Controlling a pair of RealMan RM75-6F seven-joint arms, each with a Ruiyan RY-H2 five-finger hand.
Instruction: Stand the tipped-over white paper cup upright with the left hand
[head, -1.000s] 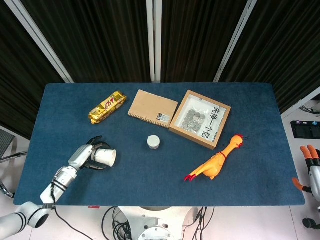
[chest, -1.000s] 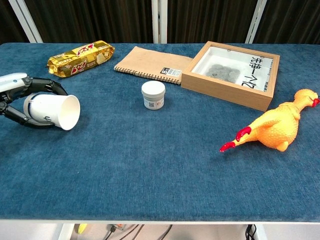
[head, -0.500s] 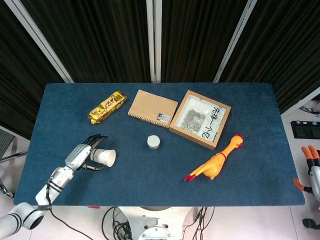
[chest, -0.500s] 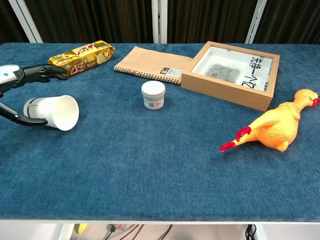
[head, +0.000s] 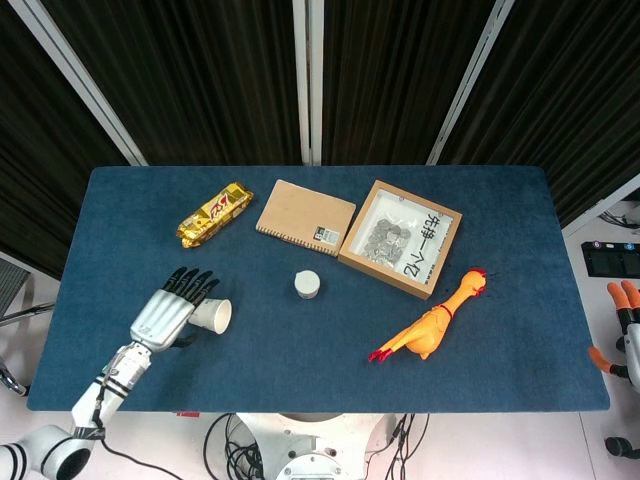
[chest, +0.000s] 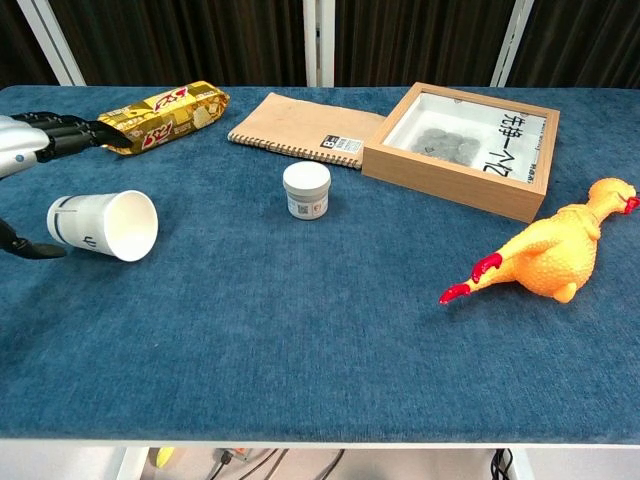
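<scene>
We see the left hand (head: 165, 315) with fingers (head: 190, 282) spread flat and straight, holding nothing, beside the white paper cup (chest: 103, 225); from the chest view the cup lies apart from them, on its side on the blue tabletop (head: 300, 345), mouth toward the small white jar (chest: 306, 189). Gold snack pack (head: 214, 213), brown notebook (head: 304, 216) and wooden box (head: 400, 238) sit further back, rubber chicken (head: 432, 320) to the right. Right hand (head: 622, 325) is off the tabletop edge; fingers are spread open.
</scene>
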